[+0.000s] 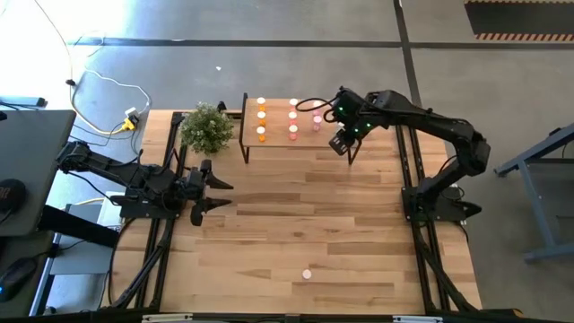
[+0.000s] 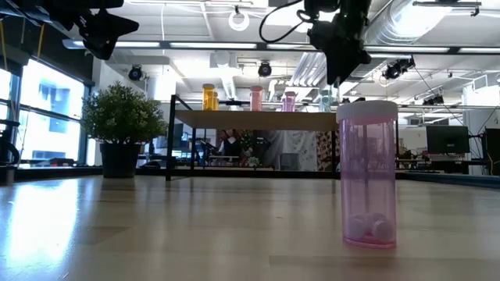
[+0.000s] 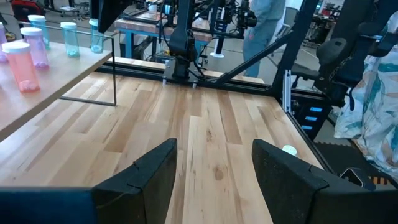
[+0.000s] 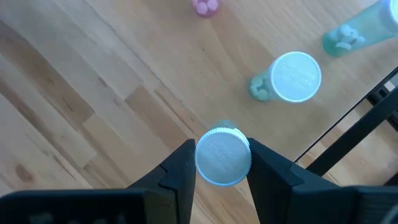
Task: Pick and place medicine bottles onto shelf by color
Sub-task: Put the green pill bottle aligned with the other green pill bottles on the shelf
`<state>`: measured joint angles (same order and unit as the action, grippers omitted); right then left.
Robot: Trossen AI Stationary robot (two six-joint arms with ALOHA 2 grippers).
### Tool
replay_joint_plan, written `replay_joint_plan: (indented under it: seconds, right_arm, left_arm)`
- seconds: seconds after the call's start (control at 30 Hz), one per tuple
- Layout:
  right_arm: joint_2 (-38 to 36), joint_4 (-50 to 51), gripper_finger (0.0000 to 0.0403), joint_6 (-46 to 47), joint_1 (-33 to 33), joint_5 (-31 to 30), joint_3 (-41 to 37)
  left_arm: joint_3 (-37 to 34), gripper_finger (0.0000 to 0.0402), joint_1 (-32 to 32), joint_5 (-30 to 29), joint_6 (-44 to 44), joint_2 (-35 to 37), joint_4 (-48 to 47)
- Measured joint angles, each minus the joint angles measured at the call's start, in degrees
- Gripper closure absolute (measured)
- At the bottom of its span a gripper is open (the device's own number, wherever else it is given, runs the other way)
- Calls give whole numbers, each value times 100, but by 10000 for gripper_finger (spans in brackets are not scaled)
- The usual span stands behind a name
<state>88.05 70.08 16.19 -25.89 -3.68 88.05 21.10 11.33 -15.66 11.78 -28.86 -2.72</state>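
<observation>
The shelf [image 1: 278, 123] stands at the table's far edge and carries orange bottles [image 1: 261, 115] toward its left end and pink ones [image 1: 316, 117] farther right. My right gripper [image 1: 345, 146] is at its right end, shut on a pale green medicine bottle [image 4: 222, 155] with a white cap. Two more green bottles [image 4: 295, 78] stand beside it. One light pink bottle [image 2: 367, 176] stands alone on its base near the table's near edge [image 1: 307, 274]. My left gripper [image 3: 214, 168] is open and waits over the table's left side [image 1: 211, 188]. My right gripper pinches the green bottle by its white cap [image 4: 214, 177], one finger [image 4: 180, 168] on either side. The fingers come from above, pointing down. The bottle is upright below them; the cap hides its base, so I cannot tell whether it stands on the shelf.
A potted plant [image 1: 207, 128] stands just left of the shelf. The shelf's black frame [image 4: 348, 140] runs close beside the held bottle. The table's middle [image 1: 305, 206] is bare wood. People and benches show in the room beyond.
</observation>
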Motion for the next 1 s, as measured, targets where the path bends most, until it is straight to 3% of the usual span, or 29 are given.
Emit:
replay_joint_plan:
  seconds: [1.0]
  right_arm:
    - [215,-90,288,756,-214,6,-4]
  left_arm:
    - [0,202,0,2,-196,0,-2]
